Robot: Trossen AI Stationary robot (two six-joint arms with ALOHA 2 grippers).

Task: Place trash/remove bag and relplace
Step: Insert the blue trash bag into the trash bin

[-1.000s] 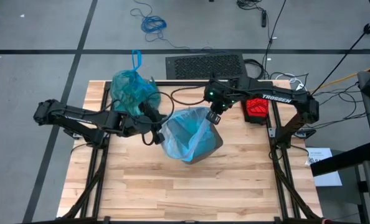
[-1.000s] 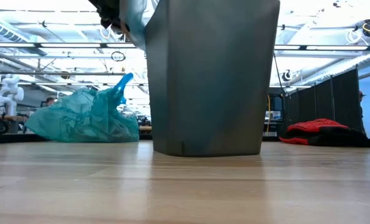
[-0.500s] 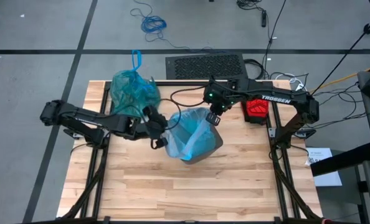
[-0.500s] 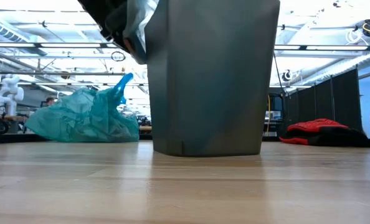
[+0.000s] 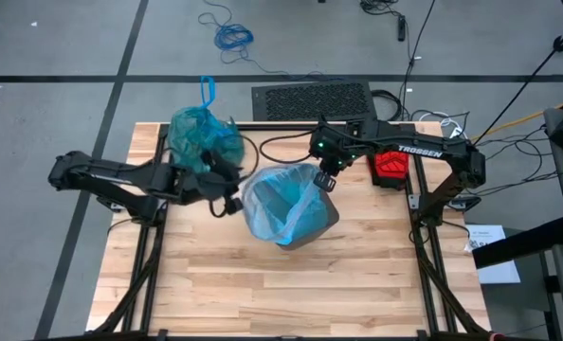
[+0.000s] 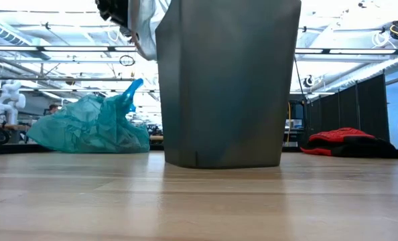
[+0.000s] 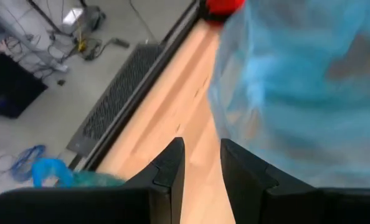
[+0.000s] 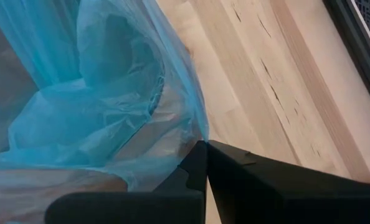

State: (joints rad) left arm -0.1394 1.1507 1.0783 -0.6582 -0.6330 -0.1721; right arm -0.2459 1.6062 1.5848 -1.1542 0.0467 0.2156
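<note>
The bag [image 5: 204, 140], teal-green and knotted shut, rests on its underside at the table's far left; it also shows in the low view [image 6: 92, 127]. The trash is this knotted bag. A grey bin [image 5: 321, 220] stands mid-table, lined with a paler sky-blue bag [image 5: 280, 204]. My left gripper [image 5: 230, 203] hovers just left of the bin's rim; in the left wrist view [image 7: 201, 167] it is open, with only bare wood between its fingers. My right gripper [image 5: 325, 180] is at the bin's far right corner, shut on the pale bag. My right gripper pinches the pale blue bag's rim [image 8: 199, 129] between its two shut fingers at the bin's far right corner. The fingers slant down from the far right. The plastic spreads from the fingertips over the bin's edge and into the bin.
A red glove [image 5: 391, 165] lies at the table's far right, behind my right arm. A dark grille [image 5: 312, 98] sits on the floor past the far edge. The near half of the wooden table [image 5: 291, 294] is bare boards.
My left gripper reached in against the pale bag's left rim, then drew back toward the table's left edge and rose a little. The bag's left rim now stands spread wider over the bin. My right gripper has kept still on its corner.
</note>
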